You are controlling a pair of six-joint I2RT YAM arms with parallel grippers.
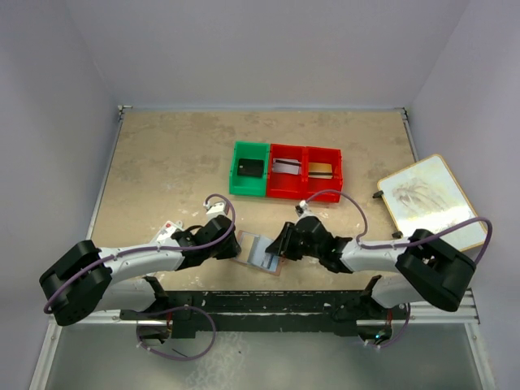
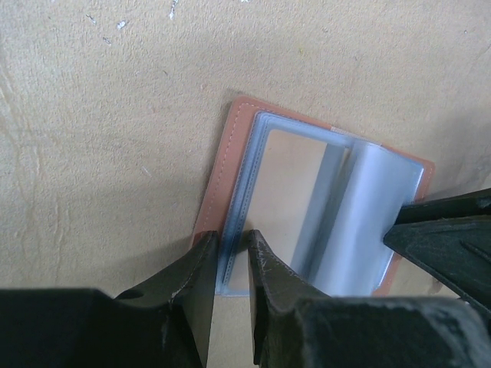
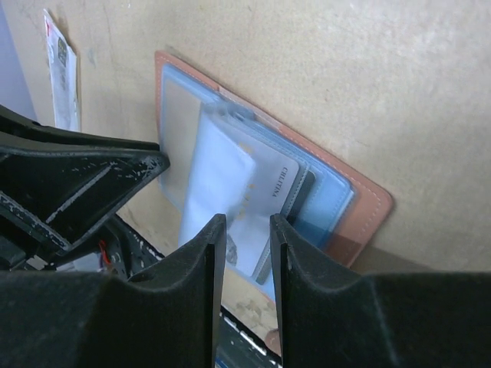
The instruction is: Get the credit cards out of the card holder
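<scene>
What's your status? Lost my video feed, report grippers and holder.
Left gripper pinching the open card holder at its clear sleeve edge. Right gripper closing around a sleeve with a card still inside. Nothing in the way.

Beige mottled table (image 1: 162, 171) enclosed by plain, seemingly pale grey walls (image 1: 268, 49).

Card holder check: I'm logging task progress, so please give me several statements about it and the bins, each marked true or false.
1. The card holder lies open on the table between the two grippers. True.
2. The left gripper is pinching the holder's near edge. True.
3. All three bins are red. False: the green bin sits left of two red bins.
4. The card holder sits inside a bin. False: it lies on the table, nearer the arms.
</scene>
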